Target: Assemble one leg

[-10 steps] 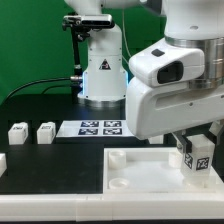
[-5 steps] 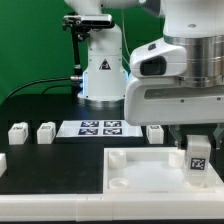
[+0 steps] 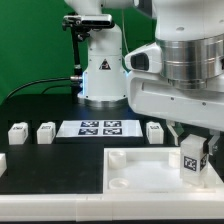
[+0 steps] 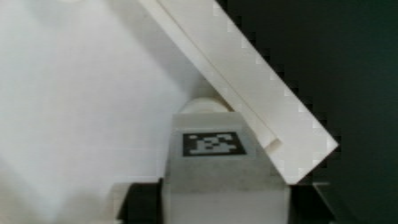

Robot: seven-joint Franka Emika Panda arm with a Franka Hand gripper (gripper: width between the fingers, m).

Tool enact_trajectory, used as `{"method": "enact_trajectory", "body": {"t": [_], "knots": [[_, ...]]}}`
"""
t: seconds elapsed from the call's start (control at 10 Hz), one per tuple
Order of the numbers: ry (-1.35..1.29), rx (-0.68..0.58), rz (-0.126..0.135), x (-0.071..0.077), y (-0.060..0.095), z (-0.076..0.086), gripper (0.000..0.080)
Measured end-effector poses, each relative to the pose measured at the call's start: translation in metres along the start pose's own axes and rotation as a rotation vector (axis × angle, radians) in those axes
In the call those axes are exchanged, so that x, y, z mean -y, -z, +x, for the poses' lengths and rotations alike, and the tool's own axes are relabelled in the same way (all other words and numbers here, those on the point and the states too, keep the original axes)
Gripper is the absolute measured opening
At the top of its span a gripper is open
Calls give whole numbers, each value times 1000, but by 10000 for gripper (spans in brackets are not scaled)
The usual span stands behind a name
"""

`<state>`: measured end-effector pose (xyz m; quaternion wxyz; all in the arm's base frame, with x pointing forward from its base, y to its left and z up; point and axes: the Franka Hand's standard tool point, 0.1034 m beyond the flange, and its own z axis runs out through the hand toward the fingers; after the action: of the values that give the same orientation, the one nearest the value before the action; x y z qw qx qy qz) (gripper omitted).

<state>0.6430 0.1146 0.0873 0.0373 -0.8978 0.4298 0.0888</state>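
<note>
My gripper (image 3: 192,158) is shut on a leg (image 3: 193,162), a small white block with a black-and-white tag, and holds it upright over the right part of the large white tray-like part (image 3: 140,170). In the wrist view the leg (image 4: 222,150) fills the space between my dark fingers (image 4: 146,200), with the tray's raised rim (image 4: 249,85) running diagonally beside it. Three more legs stand on the black table: two at the exterior view's left (image 3: 17,133) (image 3: 45,132) and one near the middle (image 3: 154,132).
The marker board (image 3: 100,127) lies behind the tray in front of the robot's white base (image 3: 100,70). A small white part (image 3: 2,160) shows at the exterior view's left edge. The tray has round corner holes (image 3: 119,185).
My gripper has swung with the leg, uncovering the leg near the middle. The held leg has stayed at the same spot and height over the tray.
</note>
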Motion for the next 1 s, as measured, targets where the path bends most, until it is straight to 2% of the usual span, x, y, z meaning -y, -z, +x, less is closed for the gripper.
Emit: {"method": "enact_trajectory", "body": {"t": [0.3,0.5,0.6,0.7,0.8,1.0], "knots": [[-147,6,-1,1,-1,-3,297],[-80,7,0,1,-1,-3,312],[-41,6,-2,1,-1,-3,503],[112,7,-3,1,-2,-3,602],[269,6,-5,0,-3,-2,635],[516,7,-5,0,-4,-1,647]]}}
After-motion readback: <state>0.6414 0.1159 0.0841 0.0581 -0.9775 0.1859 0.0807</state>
